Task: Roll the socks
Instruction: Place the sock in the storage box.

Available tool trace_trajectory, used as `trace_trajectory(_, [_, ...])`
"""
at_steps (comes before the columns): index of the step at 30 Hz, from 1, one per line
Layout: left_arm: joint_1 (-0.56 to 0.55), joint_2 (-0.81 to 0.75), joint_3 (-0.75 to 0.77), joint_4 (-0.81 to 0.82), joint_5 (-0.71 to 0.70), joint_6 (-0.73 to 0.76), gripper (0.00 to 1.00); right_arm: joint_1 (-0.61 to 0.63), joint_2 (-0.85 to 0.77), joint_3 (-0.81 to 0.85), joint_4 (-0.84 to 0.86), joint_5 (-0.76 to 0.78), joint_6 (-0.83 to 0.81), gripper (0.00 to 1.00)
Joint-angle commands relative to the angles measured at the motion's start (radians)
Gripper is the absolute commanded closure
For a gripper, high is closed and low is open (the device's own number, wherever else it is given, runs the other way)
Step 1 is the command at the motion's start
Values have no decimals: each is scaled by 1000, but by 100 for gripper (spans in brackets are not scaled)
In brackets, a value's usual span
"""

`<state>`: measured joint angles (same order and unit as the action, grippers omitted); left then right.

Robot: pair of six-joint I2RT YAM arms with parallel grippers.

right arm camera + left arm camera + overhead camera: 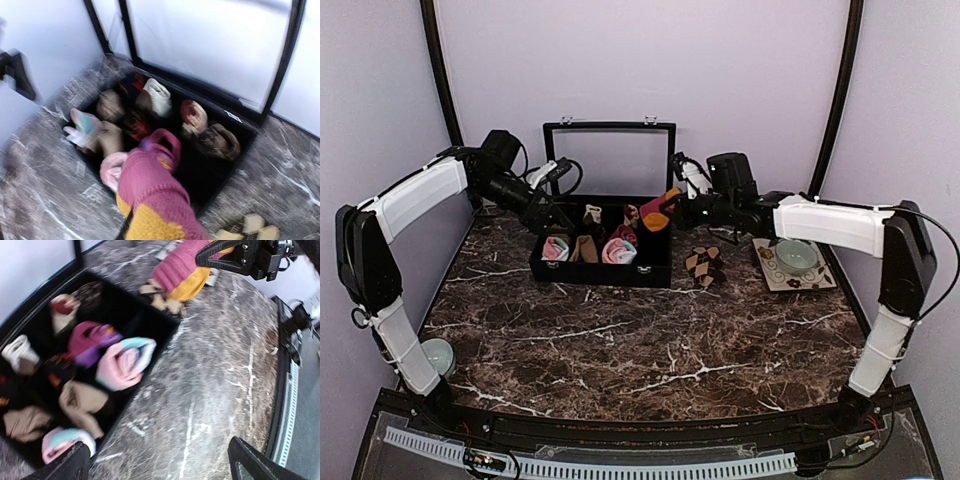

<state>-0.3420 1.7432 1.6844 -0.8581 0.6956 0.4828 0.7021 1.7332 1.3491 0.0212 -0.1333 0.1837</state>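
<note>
Marble table (620, 350), dark with white veins, filling the near ground. Arms next: left arm (420, 195) reaching in from the left, right arm (830, 225) from the right, both stretched toward the far middle. Black box (602, 268) there, split into compartments, lid (610, 160) standing upright behind it. Compartments stuffed with rolls (122, 365) — pink, tan, white and dark red among them.

Magenta sock (653, 210) off the table, held above the right end of the box, orange part lowest. Pinched tight in the right gripper (670, 207). From the left wrist, black fingers (225, 257) clamped on the magenta knit, orange bulging just below. From the right wrist, fingers hidden under the sock; knit filling the near middle of that view, over the right-hand compartments.

Brown sock (704, 265) flat on the table just right of the box, beside its near right corner, apart from both grippers. Blurred in the left wrist view; diamond pattern plain from above.

Left gripper (555, 220) over the left end of the box, spread wide, nothing between its fingers (75, 462).

Mat (820, 280) farther right, pale bowl (795, 257) on it. Pale round object (438, 353) at the near left edge, beside the left arm.
</note>
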Motion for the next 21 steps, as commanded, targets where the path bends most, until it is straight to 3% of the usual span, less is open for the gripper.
trace_trajectory(1, [89,-7,-104,36,23,-47,1,-35,161,154,-221,78,-140,100])
trace_trajectory(12, [171,-24,-237,62,59,-6,1,-44,474,485,-366,143,-252,100])
trace_trajectory(21, [172,-22,-274,73,81,-13,1,-48,453,481,-313,205,-292,100])
